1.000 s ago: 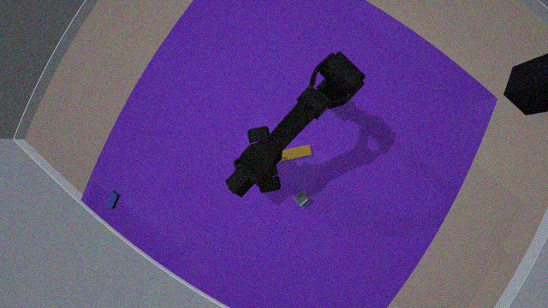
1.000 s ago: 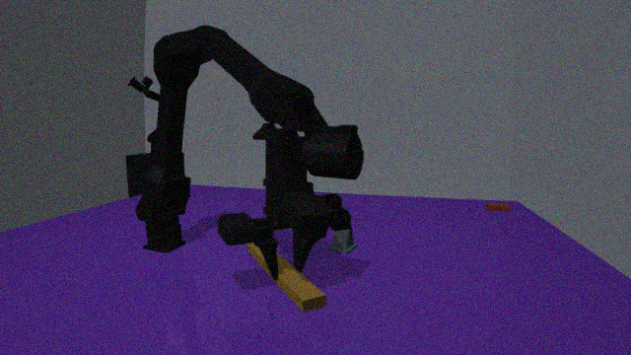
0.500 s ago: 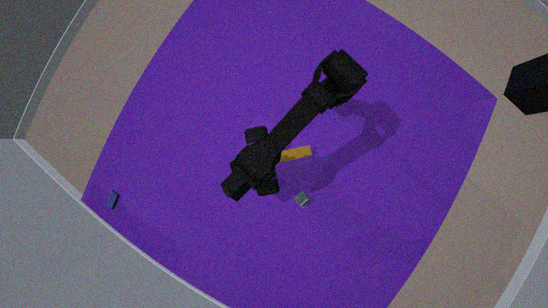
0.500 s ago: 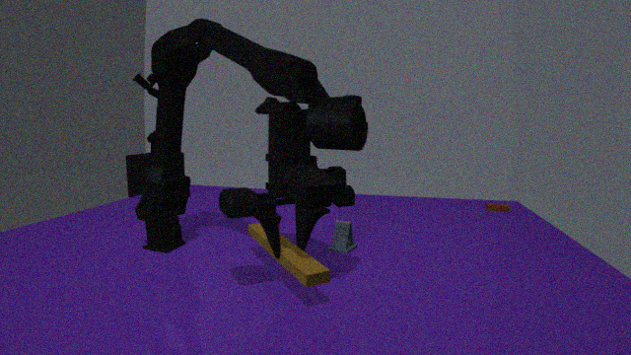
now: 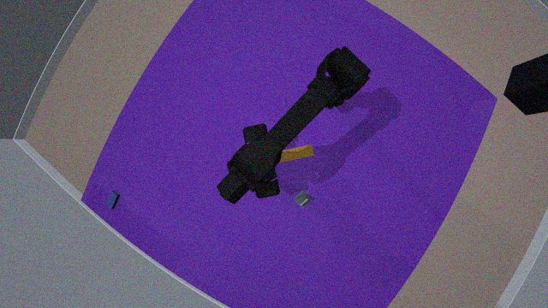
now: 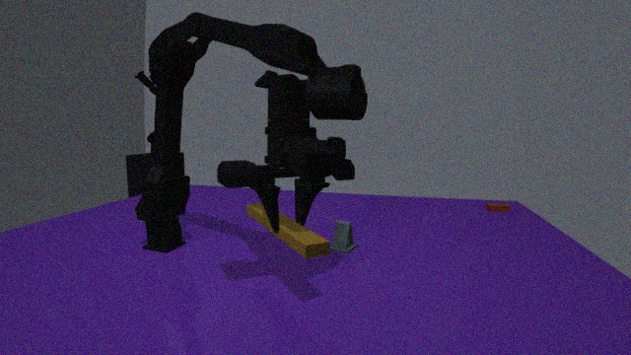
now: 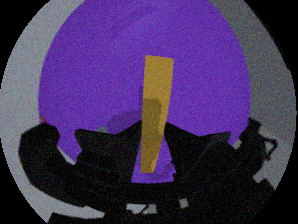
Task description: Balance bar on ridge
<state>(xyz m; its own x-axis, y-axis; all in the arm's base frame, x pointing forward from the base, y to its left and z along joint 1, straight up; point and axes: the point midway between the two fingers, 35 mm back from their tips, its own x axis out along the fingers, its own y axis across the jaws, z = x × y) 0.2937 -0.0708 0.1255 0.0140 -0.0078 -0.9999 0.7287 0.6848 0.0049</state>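
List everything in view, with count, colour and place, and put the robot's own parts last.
Bar: one, yellow, between the fingers, not across the ridge.
Ridge: one, grey, standing on the table near the bar.
Table top: one, purple, under everything listed above.
Small orange block: one, near the far corner in the exterior view.
Small blue block: one, by the table's left corner in the top view; possibly the same block, cannot tell.
Dark shape: one, black, beyond the table's right corner; unidentified.
Walls: grey, behind.
Arm: one, black, reaching over the table.
Gripper: one, black, shut on the bar.
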